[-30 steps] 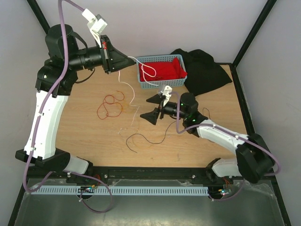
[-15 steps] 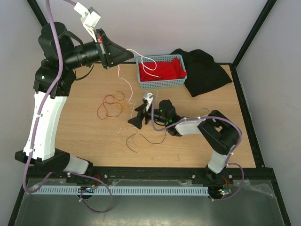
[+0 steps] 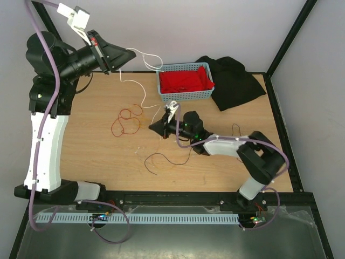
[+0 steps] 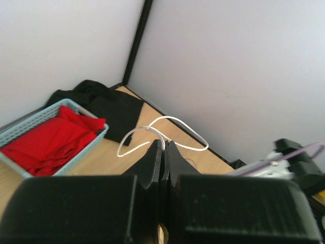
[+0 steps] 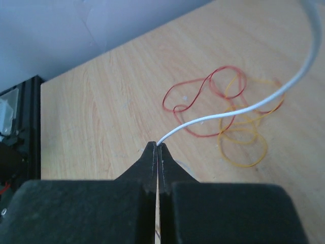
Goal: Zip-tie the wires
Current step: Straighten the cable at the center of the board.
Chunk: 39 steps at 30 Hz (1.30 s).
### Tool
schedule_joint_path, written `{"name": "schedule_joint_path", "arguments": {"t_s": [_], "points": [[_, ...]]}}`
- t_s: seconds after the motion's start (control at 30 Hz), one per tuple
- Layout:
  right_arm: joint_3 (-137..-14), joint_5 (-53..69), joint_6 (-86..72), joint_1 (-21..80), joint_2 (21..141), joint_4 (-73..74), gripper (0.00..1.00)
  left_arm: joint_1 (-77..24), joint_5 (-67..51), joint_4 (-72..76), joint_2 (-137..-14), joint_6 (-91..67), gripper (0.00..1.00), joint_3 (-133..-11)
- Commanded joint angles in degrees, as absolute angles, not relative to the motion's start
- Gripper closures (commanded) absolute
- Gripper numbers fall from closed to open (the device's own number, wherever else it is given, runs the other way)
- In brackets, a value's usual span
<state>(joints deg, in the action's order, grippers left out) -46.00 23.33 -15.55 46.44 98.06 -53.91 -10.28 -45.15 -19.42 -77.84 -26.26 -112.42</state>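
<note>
Red wire loops point(image 3: 126, 114) point(image 5: 203, 96) and orange ones point(image 3: 136, 127) point(image 5: 244, 145) lie left of centre on the table, with a thin dark wire point(image 3: 167, 159) curling nearer the front. A long white wire point(image 3: 141, 97) point(image 5: 284, 89) point(image 4: 177, 122) hangs between both grippers. My left gripper point(image 3: 132, 54) point(image 4: 163, 145) is raised at the back left, shut on the wire's upper part. My right gripper point(image 3: 152, 127) point(image 5: 158, 146) is low over the table's middle, shut on the wire's lower end. A faint whitish strip point(image 3: 141, 149), possibly the zip tie, lies by the dark wire.
A blue basket point(image 3: 186, 97) holding red cloth stands at the back centre, with a black cloth point(image 3: 234, 81) to its right. Black frame posts rise at the back corners. The right arm lies stretched low across the table's middle.
My right gripper moved left and shut on the white wire's lower end. The left arm swung up and to the left, pulling the white wire with it.
</note>
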Motion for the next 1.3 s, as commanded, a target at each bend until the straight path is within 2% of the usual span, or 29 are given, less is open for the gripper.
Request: {"name": "schedule_joint_path", "arguments": {"t_s": [0.0, 0.2, 0.4, 0.5, 0.67, 0.9, 1.27], "points": [[-47.63, 15.91, -9.61, 45.4, 88.07, -42.07, 1.0, -7.1, -39.49, -20.41, -73.21, -23.37, 1.0, -109.14], [-49.62, 1.98, -4.91, 40.68, 74.51, -15.04, 1.0, -0.37, -26.11, -20.57, -65.97, -23.1, 1.0, -95.42], [-49.52, 3.37, -6.26, 28.34, 61.08, 1.19, 1.0, -0.34, -13.28, -20.57, -60.84, -26.26, 1.0, -81.31], [-53.23, 4.98, -2.29, 27.31, 58.15, 9.62, 1.0, -1.57, -12.08, -20.48, -58.25, -30.23, 1.0, -73.3], [-62.46, 4.6, 0.16, 27.31, 57.09, 24.97, 1.0, -8.26, -2.09, -20.42, -50.82, -34.44, 1.0, -59.38], [-63.39, -9.99, 1.04, 27.28, 54.27, 33.08, 1.0, -17.88, 5.25, -20.46, -45.06, -43.4, 1.0, -46.72], [-62.49, -16.66, 2.91, 27.25, 51.69, 37.1, 1.0, -32.57, 14.08, -19.87, -46.78, -52.77, 1.0, -36.98]]}}
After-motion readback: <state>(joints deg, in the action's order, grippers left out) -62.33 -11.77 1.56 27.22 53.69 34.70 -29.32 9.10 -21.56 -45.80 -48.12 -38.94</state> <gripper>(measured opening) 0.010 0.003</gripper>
